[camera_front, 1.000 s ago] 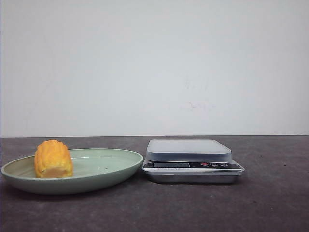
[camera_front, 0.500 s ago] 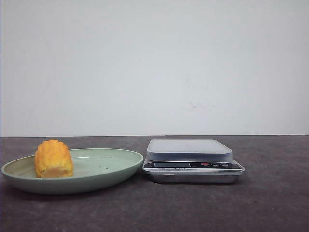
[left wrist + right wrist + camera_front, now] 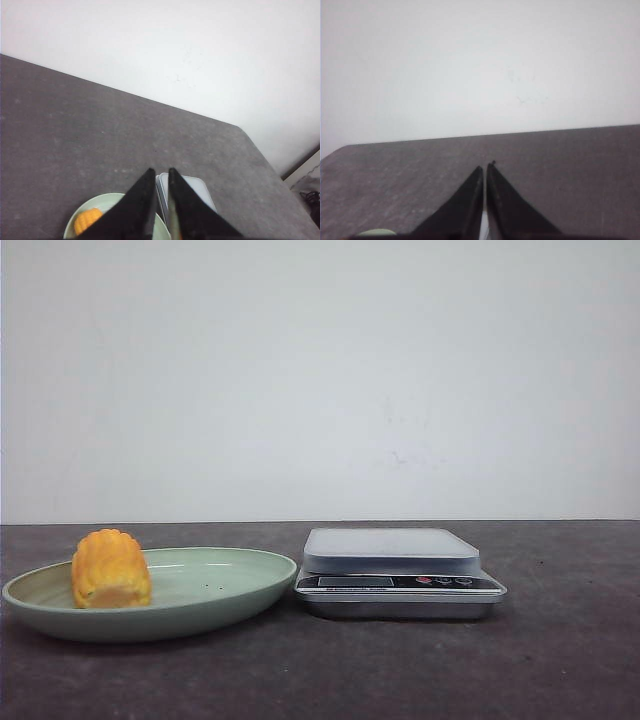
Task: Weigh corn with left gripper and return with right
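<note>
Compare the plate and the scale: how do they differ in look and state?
The plate is round, pale green and shallow; the scale is rectangular, silver-grey, with a flat raised platform. The plate holds the corn; the scale's platform is bare. Both rest side by side on the dark table.

No text can be read. The scale (image 3: 400, 583) has a dark front panel with a display and small buttons, but any markings there are too blurred.

Bare lab-style test bench: dark tabletop (image 3: 560, 660), blank white wall (image 3: 320, 370)
</note>
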`<state>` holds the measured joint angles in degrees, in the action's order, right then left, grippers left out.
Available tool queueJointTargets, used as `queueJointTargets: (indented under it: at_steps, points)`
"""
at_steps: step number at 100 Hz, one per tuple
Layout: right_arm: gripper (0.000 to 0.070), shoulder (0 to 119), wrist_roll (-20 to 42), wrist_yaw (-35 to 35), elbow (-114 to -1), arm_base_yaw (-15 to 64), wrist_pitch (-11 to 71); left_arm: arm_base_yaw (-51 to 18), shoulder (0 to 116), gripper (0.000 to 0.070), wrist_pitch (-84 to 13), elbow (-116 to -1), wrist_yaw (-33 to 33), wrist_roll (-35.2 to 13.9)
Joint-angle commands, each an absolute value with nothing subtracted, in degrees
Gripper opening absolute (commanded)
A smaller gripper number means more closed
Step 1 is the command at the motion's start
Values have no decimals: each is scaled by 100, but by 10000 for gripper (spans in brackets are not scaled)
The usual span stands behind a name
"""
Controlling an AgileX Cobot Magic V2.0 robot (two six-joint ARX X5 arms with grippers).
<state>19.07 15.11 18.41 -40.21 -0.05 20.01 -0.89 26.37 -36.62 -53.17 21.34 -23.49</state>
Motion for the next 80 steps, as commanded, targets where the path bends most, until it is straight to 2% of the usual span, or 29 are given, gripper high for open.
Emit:
queueJointTargets:
  at_steps: [1,8,12,16,24,28,30,63,80]
  points:
    - [4,1999,1431,1903,-4143,-12,1977,-89,2834,4,-3743,-5487,2154,-2191]
    - [12,2016,1433,1959,-4178,-12,1975,-86,2974,15,-3778,-5527,2178,-2213]
    - [74,2010,1433,1959,-4178,-12,1979,-86,3024,83,-3795,-5527,2246,-2215]
    - [217,2008,1433,1959,-4178,-12,1984,-89,3068,216,-3815,-5527,2322,-2215]
    - [588,2008,1446,1973,-4178,-10,2005,-89,3122,564,-3817,-5527,2477,-2217]
    - [700,2008,1461,1968,-4178,-8,2025,-89,3140,678,-3817,-5527,2558,-2215]
    - [700,2008,1463,1968,-4178,-8,2034,-89,3144,700,-3817,-5527,2591,-2217]
    - [700,2008,1457,1946,-4178,23,2215,-113,3245,700,-3839,-5522,2877,-2364]
    - [700,2012,1455,1900,-4158,75,2443,-283,3785,700,-4508,-5522,2858,-2292]
